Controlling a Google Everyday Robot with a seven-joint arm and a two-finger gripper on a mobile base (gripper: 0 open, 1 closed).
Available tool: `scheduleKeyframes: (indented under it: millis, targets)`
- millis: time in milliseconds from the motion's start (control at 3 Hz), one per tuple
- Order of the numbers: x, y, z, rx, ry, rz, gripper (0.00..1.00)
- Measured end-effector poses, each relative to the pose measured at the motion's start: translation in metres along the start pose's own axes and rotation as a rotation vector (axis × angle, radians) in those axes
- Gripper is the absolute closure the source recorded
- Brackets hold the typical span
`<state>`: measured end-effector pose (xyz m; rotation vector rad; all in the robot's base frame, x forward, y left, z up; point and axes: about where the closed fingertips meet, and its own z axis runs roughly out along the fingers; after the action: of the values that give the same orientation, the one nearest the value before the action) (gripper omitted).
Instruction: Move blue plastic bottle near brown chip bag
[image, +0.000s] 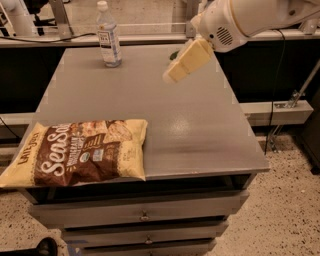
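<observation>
Small clear, faintly bluish plastic bottle (108, 37) with a white cap and a white-and-dark label, standing upright and untouched near the far left corner of a flat grey worktop (200, 130). To the right of the bottle and slightly nearer the camera, a cream-coloured pincer (186, 62) hanging in the air above the worktop, apart from the bottle, with nothing visibly in its grip; open or closed, impossible to tell. Further right of the bottle, a bulky white arm housing (235, 20) with a round vent grille, carrying the pincer. Well apart from the bottle, toward the camera at the near left, a large flat brown chip bag (80, 152) with yellow ends and big white lettering, lying flat and overhanging the worktop's edge. Below, grey drawers (145, 216).

Likely risks, judged from here: tall, narrow and probably light, so easily tipped by a sideways bump on the approach; smooth round plastic, so prone to slipping out of a high or off-centre grip; toppling on release if set down tilted; landing on the bag rather than beside it if carried too far.

Hidden or unclear: label text too small to read; liquid level not clear; a small dark green scrap (173, 53) peeking from behind the pincer, too covered to name; bag's left end at the frame edge, possibly cut off; upper arm out of frame.
</observation>
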<state>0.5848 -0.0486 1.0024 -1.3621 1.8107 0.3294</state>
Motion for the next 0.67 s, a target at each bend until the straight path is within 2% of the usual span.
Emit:
scheduleKeyframes:
  millis: [333, 667]
  targets:
    - [0.000, 0.000, 0.000, 0.000, 0.000, 0.000, 0.00]
    - [-0.007, -0.004, 0.015, 0.014, -0.063, 0.028, 0.00]
